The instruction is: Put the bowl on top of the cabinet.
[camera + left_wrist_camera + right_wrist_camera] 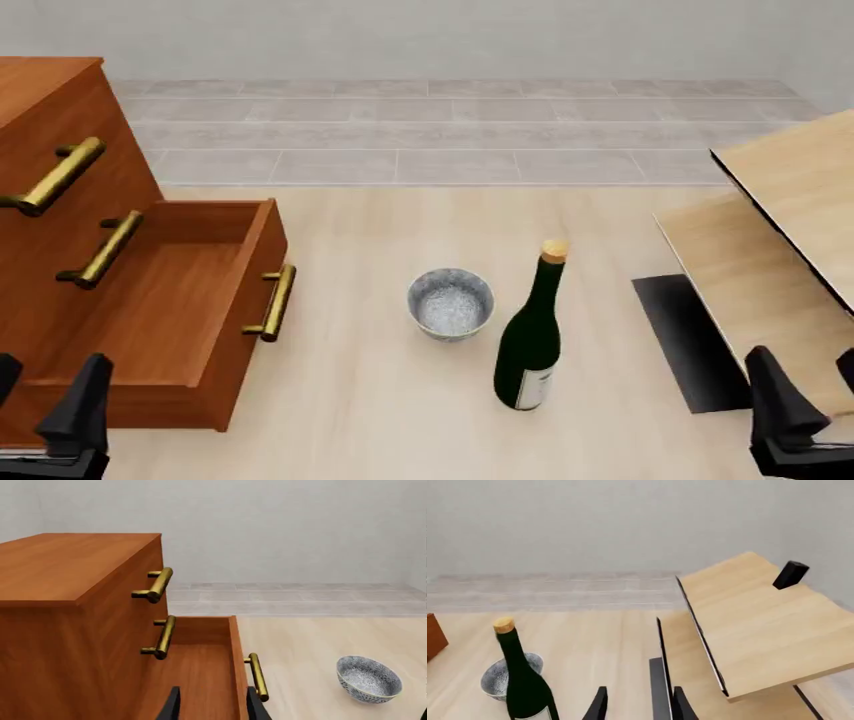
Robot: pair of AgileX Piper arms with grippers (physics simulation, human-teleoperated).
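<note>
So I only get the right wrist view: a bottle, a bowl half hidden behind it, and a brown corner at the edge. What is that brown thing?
Observer: It is a cabinet, and one drawer stands pulled open.
Operator: Is there anything in the drawer?
Observer: No. The front and left wrist views show only bare wood in the part that is visible.
Operator: And is the bowl empty?
Observer: Yes. The left wrist view looks into the bowl and shows only its patterned inside.
Operator: Where is the other hand?
Observer: The left hand hangs open by the open drawer, holding nothing.
</note>
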